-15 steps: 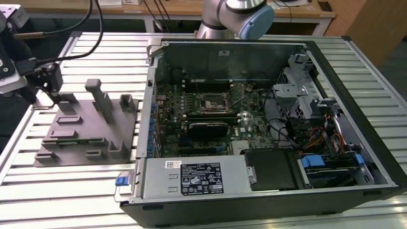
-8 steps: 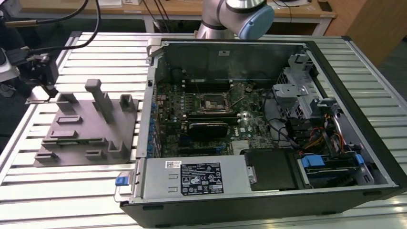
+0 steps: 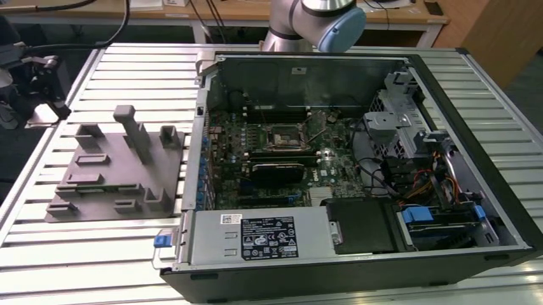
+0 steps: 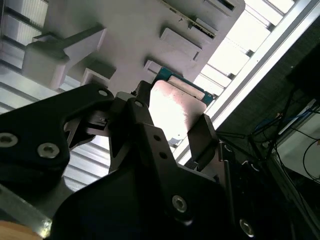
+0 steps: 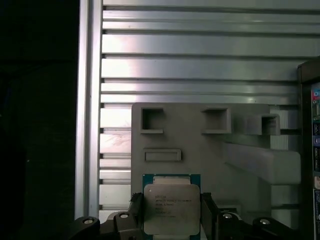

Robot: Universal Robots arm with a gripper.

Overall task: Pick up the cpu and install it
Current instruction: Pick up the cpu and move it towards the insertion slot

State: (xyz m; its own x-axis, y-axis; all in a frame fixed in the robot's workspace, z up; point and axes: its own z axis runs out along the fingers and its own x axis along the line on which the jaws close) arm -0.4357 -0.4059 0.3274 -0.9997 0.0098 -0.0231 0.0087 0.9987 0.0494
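Cpu (image 5: pixel 171 207) is pictured clamped between the black fingers (image 5: pixel 207 212) of the gripper (image 5: pixel 171 222), its silver top turned to the camera in the first wrist view. Behind it are seen the grey fixture plate (image 5: pixel 200 145) and the slatted table (image 5: pixel 190 55). The open computer case (image 3: pixel 254 283) is shown just beside that fixture in the exterior view.

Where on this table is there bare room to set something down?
Bare slats of the table lie on the near side of the grey fixture plate and on its far side, toward the arm's base. Inside the computer case it is crowded with boards and cables.
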